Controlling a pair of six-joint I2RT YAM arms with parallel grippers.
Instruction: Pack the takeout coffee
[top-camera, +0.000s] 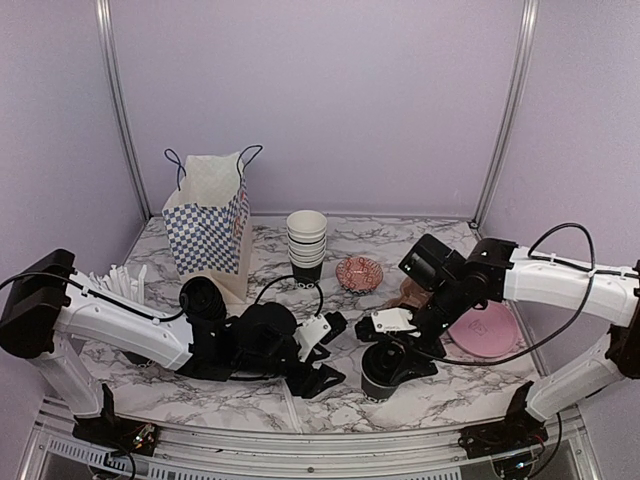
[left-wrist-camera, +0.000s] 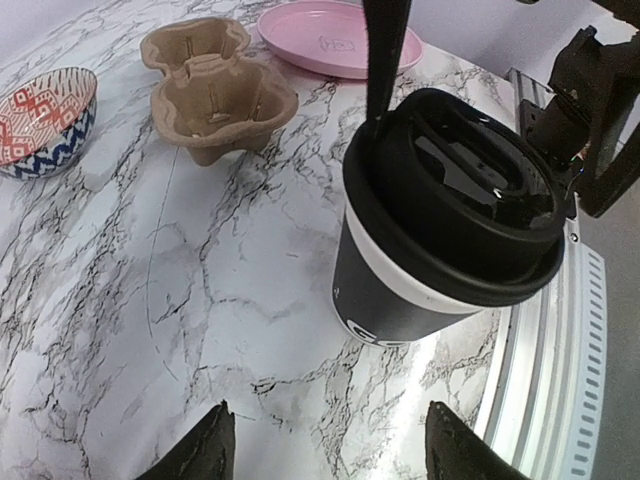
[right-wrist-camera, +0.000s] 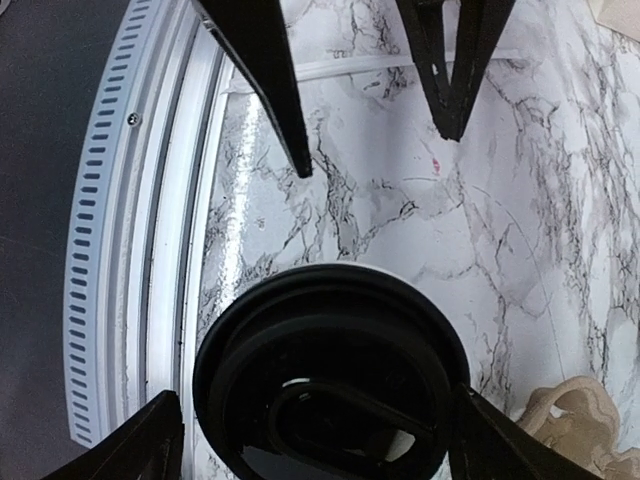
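The takeout coffee (top-camera: 385, 375), a small black cup with white print at its base and a black lid, stands upright near the table's front edge. In the left wrist view the coffee (left-wrist-camera: 440, 230) stands just beyond my left gripper (left-wrist-camera: 330, 450), which is open with only marble between its fingertips. My left gripper (top-camera: 325, 352) sits to the cup's left. My right gripper (top-camera: 398, 348) hangs over the cup. Its fingers stand wide on either side of the lid (right-wrist-camera: 330, 380), and one finger (left-wrist-camera: 385, 60) reaches down to the lid's rim.
A checkered paper bag (top-camera: 210, 225) stands open at the back left, beside a stack of cups (top-camera: 306, 240). A patterned bowl (top-camera: 358, 272), a cardboard cup carrier (left-wrist-camera: 215, 90) and a pink plate (top-camera: 482, 330) lie behind the cup. The table's metal rail (right-wrist-camera: 150, 200) runs close by.
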